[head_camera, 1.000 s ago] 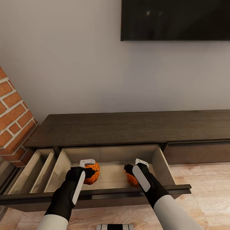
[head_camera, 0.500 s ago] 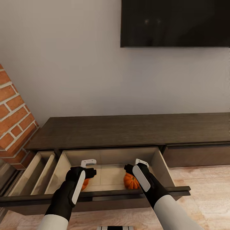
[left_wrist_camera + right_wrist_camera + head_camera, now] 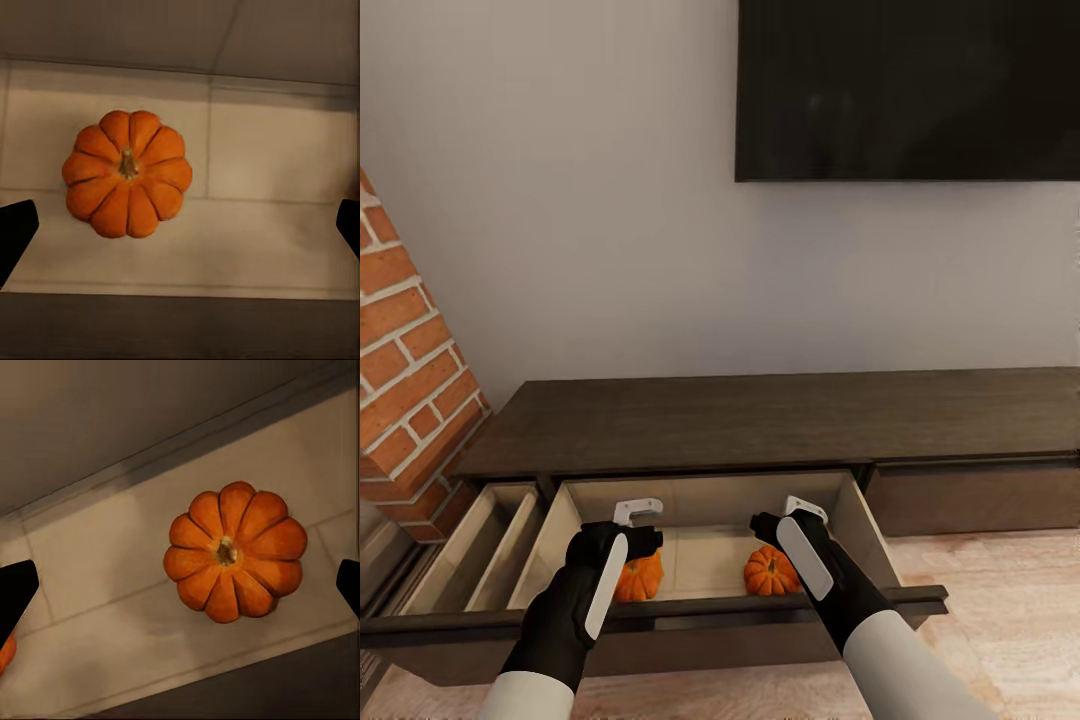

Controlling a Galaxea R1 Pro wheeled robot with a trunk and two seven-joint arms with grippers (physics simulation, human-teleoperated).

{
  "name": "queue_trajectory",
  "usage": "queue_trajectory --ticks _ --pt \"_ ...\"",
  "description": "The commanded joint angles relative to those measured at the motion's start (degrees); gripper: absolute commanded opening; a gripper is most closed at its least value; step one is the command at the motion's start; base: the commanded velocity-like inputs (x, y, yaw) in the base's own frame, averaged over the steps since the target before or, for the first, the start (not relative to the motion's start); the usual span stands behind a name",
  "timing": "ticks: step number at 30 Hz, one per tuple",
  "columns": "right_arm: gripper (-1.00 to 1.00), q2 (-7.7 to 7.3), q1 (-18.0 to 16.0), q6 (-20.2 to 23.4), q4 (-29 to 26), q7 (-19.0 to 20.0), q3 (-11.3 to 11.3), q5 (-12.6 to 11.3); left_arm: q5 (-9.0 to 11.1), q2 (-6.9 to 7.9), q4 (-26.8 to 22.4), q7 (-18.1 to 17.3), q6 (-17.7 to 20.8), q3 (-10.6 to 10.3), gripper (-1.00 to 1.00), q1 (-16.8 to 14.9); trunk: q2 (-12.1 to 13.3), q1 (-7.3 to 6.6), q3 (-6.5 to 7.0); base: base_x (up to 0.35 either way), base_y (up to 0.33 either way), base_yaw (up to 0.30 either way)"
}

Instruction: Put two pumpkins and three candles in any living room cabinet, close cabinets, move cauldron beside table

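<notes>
Two pumpkins [image 3: 638, 577] [image 3: 770, 571] are seen resting on the pale floor of the cabinet [image 3: 760, 420]'s open drawer, beneath a wall-mounted screen [image 3: 908, 88]. Left gripper [image 3: 622, 530] and right gripper [image 3: 785, 520] are held spread, empty.

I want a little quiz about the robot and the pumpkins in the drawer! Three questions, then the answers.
1. How many pumpkins lie in the open drawer of the cabinet?
2. True or false: the left tool is gripping the left pumpkin.
3. Which dark thing hangs on the wall above the cabinet: A a clock, B a television, C a mirror?

Key
1. Two: the left pumpkin and the right pumpkin, both resting on the pale drawer floor, apart from each other.
2. False. Both the left tool and the right tool are open above the pumpkins, holding nothing; each wrist view shows a pumpkin sitting free between spread fingertips.
3. B.
</notes>
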Motion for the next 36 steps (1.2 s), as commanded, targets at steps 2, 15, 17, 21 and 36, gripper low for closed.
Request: queue_trajectory --ticks 2,15,17,21,36 --pt "1.0 -0.03 -0.04 0.09 -0.07 -0.5 0.12 -0.45 0.6 -0.02 -0.06 0.45 0.21 0.03 1.0 -0.02 0.01 -0.08 0.4 -0.216 0.0 0.0" --pt "1.0 -0.03 -0.04 0.09 -0.08 -0.48 0.17 -0.45 0.6 -0.02 -0.06 0.47 0.24 0.03 1.0 -0.02 0.18 -0.42 3.28 -0.081 0.0 0.0" --pt "1.0 -0.03 -0.04 0.09 -0.08 -0.49 0.17 -0.45 0.6 -0.02 -0.06 0.47 0.26 0.03 1.0 -0.02 0.21 -0.47 3.72 -0.022 0.0 0.0" --pt "1.0 -0.03 -0.04 0.02 -0.14 -0.48 0.14 -0.45 0.6 -0.02 -0.06 0.47 0.26 0.03 1.0 -0.02 1.77 -1.33 4.44 -0.005 0.0 0.0" --pt "1.0 -0.07 0.05 0.22 -1.31 -0.57 0.08 -0.53 0.6 -0.02 -0.06 0.47 0.27 0.03 1.0 -0.02 7.78 -4.62 7.14 -0.05 0.0 0.0"
